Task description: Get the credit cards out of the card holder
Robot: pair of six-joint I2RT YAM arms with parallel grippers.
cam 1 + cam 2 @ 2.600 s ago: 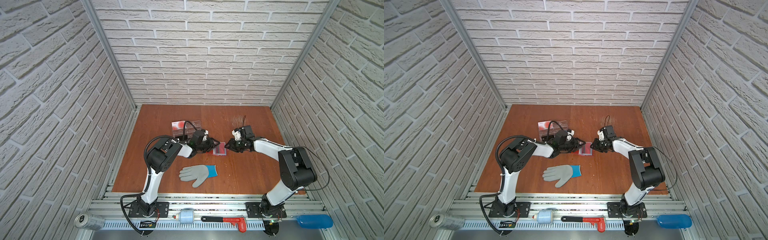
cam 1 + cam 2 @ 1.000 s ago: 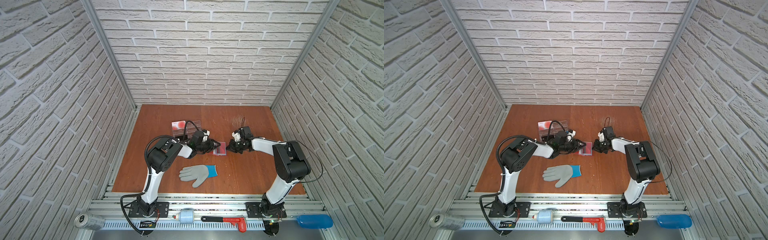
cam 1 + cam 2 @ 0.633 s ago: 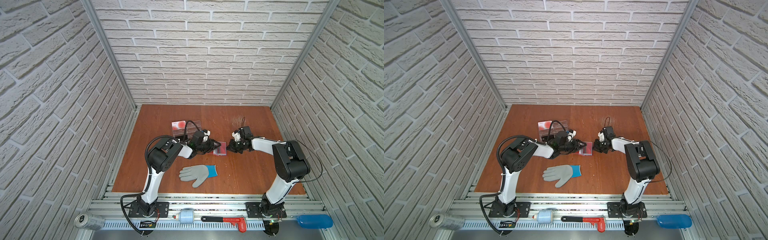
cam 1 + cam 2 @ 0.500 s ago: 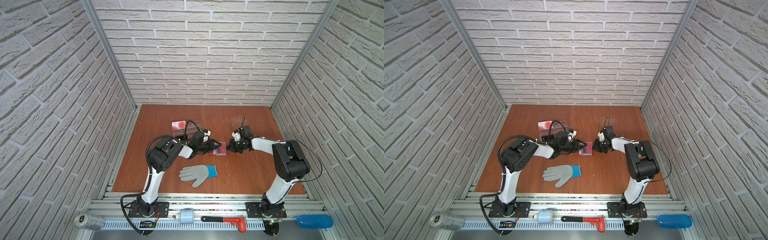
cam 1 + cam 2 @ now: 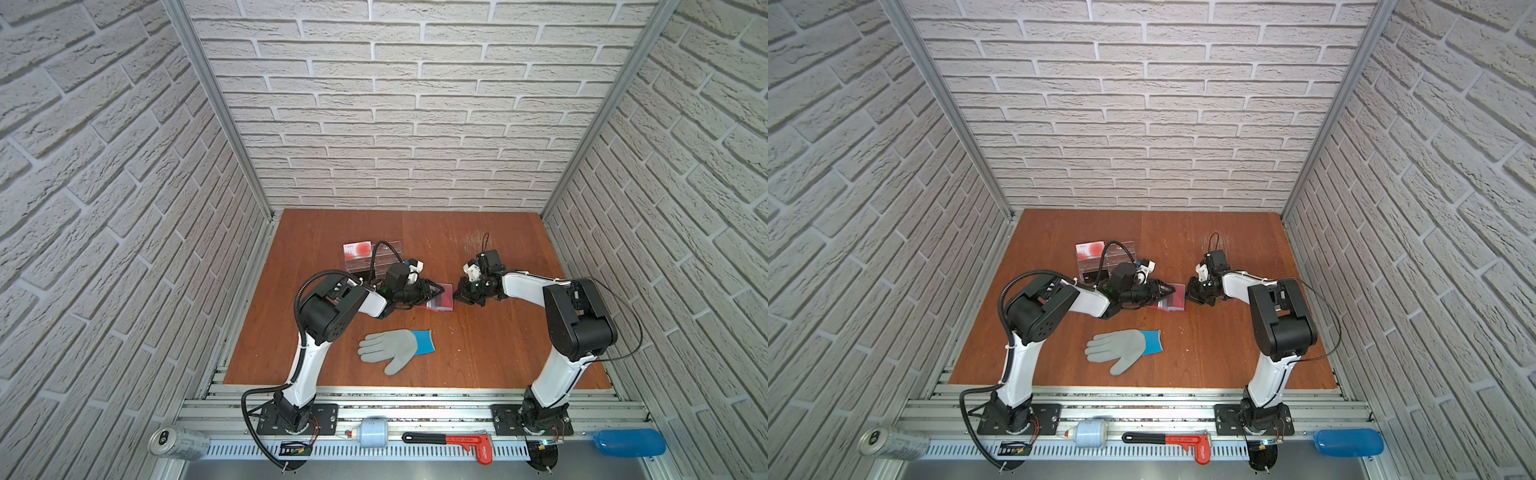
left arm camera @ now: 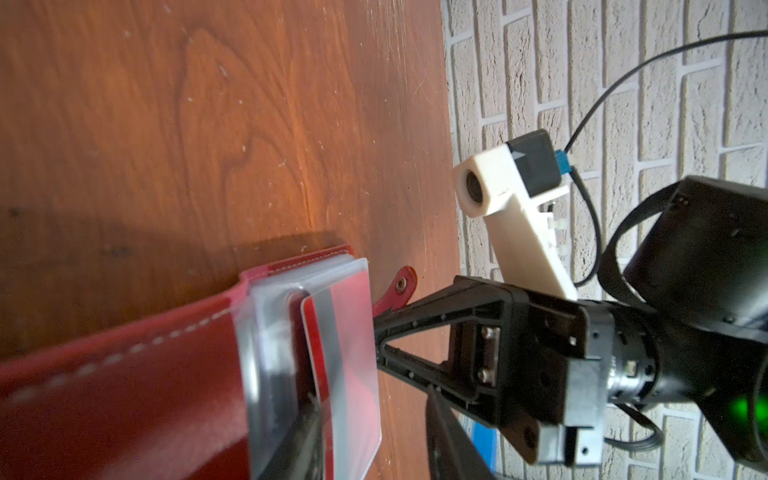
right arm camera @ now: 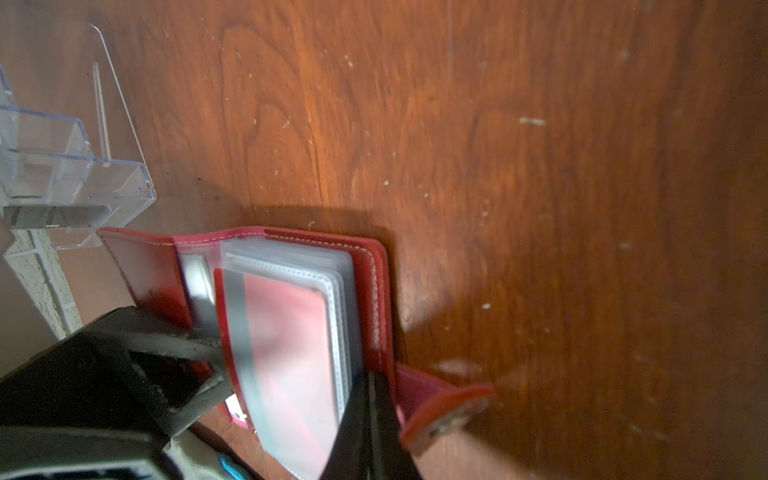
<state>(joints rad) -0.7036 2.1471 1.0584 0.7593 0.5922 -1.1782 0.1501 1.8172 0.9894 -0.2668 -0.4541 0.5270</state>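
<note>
At surface (image 5: 498,353) centre, clenched right tool (image 5: 456,297) pins card holder (image 5: 444,302) at three o'clock so left tool (image 5: 433,293), grip unclear, can extract dark red card (image 7: 286,332).

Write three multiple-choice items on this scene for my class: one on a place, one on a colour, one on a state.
1. The glove lies: A) nearer the arm bases than the card holder; B) behind it, by the wall; C) on top of it.
2. The glove's cuff is: A) yellow; B) blue; C) black.
3. The card holder is: A) snapped shut; B) standing on end; C) open, sleeves showing.
Key: 1 A, seen in both top views; 2 B, blue band at the wrist; 3 C, wrist views show fanned sleeves.
</note>
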